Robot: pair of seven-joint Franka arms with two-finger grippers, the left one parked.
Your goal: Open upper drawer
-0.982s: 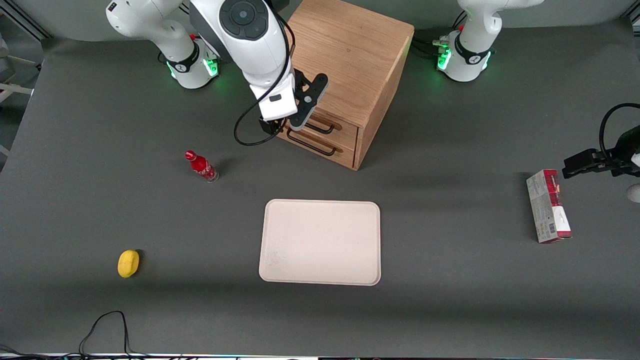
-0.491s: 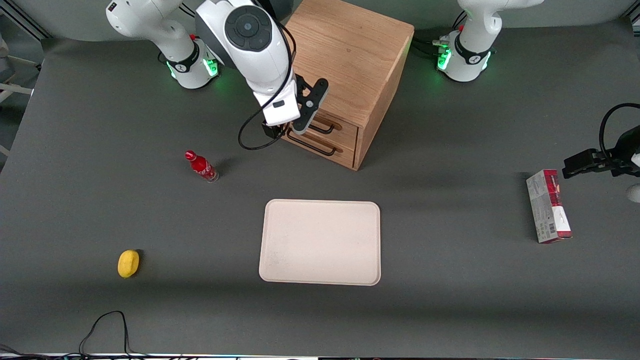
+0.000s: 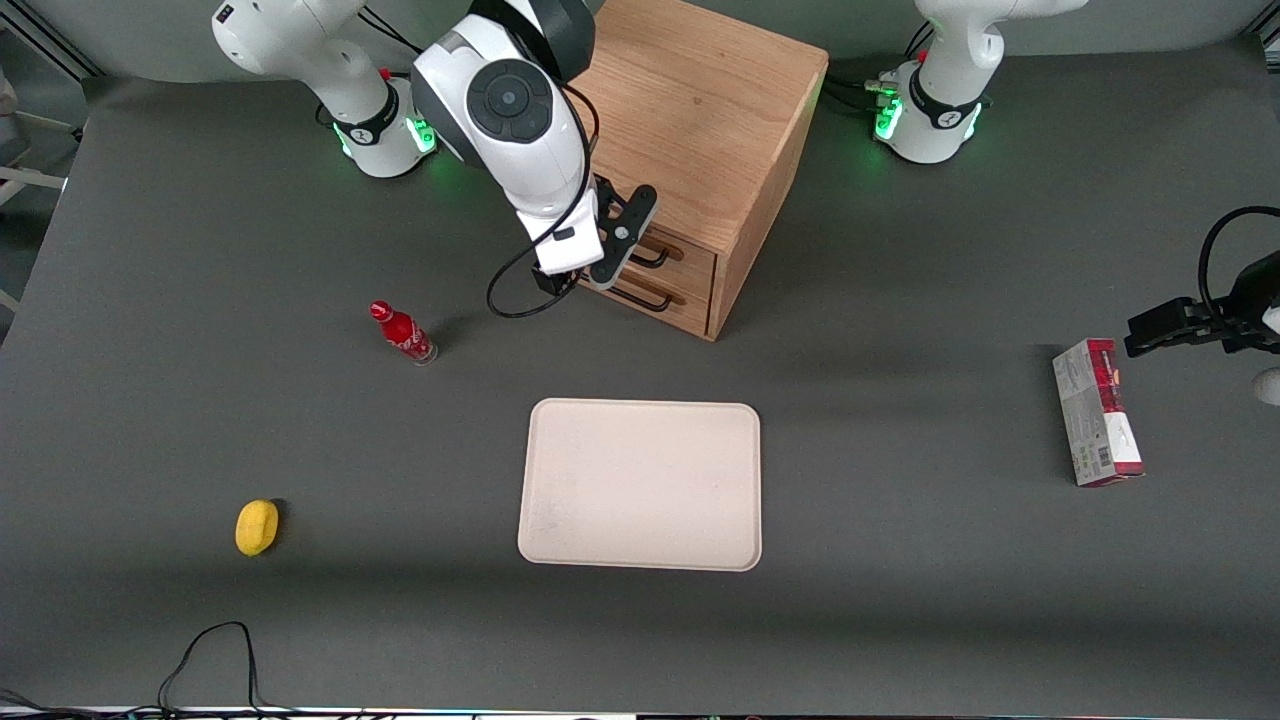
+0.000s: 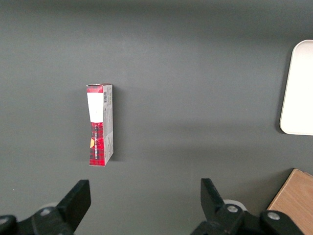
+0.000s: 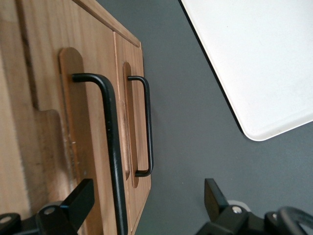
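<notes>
The beige tray (image 3: 640,485), at six o'clock from the cabinet (image 3: 700,110), lies bare. At twelve o'clock on the surface, the upper drawer (image 3: 690,262) sits shut, its contents hidden. The end effector (image 3: 603,272) hangs in front of it, spread wide and empty. The rigid wire handle (image 5: 111,137) shows between its fingers. The drawer likely slides lightly, so grip the bar mid-span.

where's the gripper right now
In the front view the gripper is in front of the cabinet, open, with the upper drawer's handle between its fingers.
</notes>
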